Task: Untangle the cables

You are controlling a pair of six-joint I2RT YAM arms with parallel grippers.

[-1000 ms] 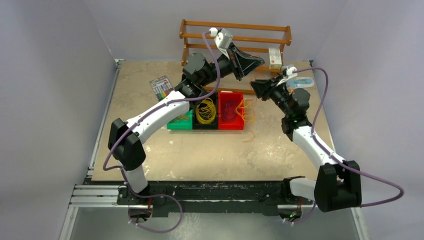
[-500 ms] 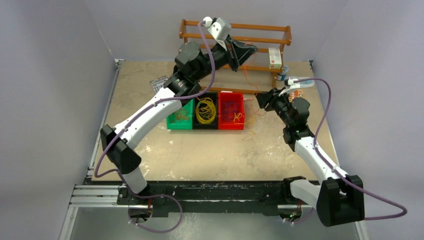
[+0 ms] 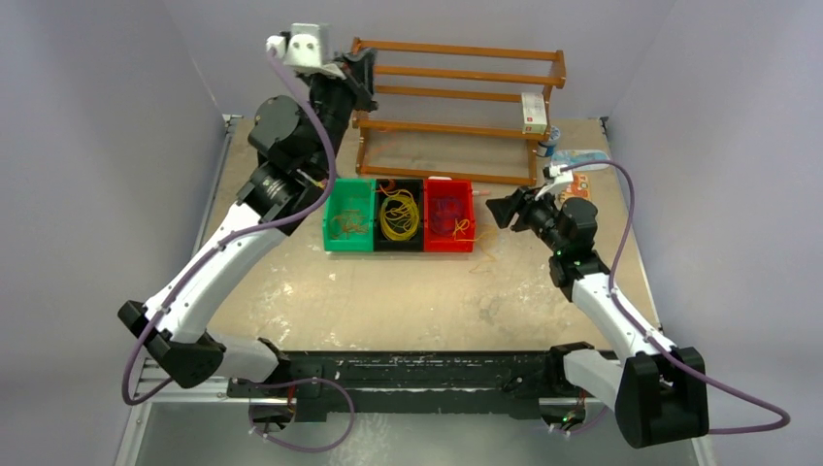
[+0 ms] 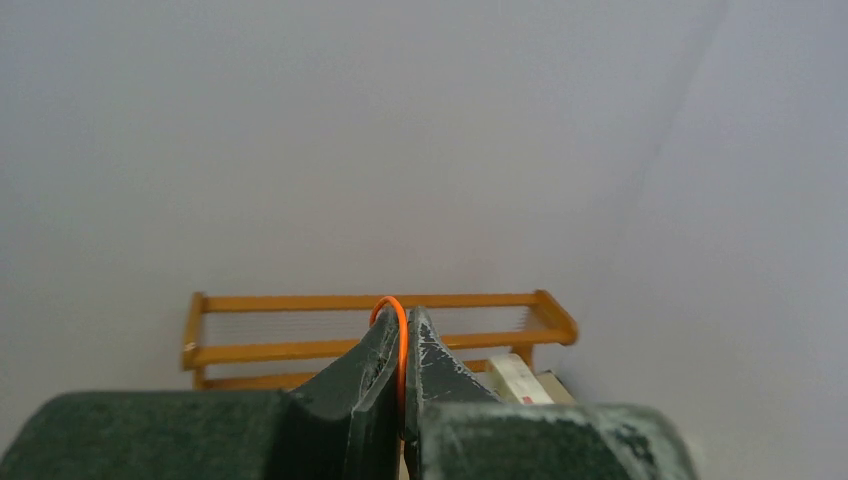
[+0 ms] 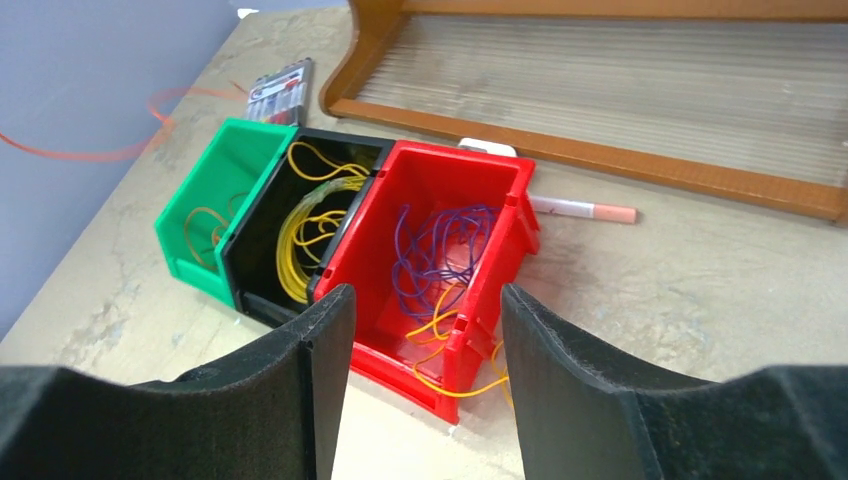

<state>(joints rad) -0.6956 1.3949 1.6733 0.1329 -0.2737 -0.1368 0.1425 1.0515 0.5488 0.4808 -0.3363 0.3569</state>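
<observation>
The left gripper (image 3: 361, 68) is closed and raised high beside the upper left corner of the wooden rack (image 3: 456, 124). In the top view, note that the right gripper (image 3: 495, 210) stands open just to the right of the red bin (image 3: 448, 243), well above the worktop (image 3: 388, 291). The green bin (image 3: 347, 245), black bin (image 3: 399, 245) and red bin sit side by side in front of the rack. The cables lie in them by colour: orange cables (image 3: 345, 223) in green, yellow cables (image 3: 399, 216) in black, purple cables (image 3: 444, 217) in red. A few yellow strands hang over the red bin's right wall.

In the left wrist view, you see the jaws pinched on a thin orange loop (image 4: 388, 303), which arches just above the fingertips.

In the right wrist view, the jaws stand wide apart with nothing between them, above the red bin. A pen (image 5: 585, 210) lies on the worktop between that bin and the rack. One orange strand (image 5: 100, 155) hangs in the air at the left, beyond the green bin.
</observation>
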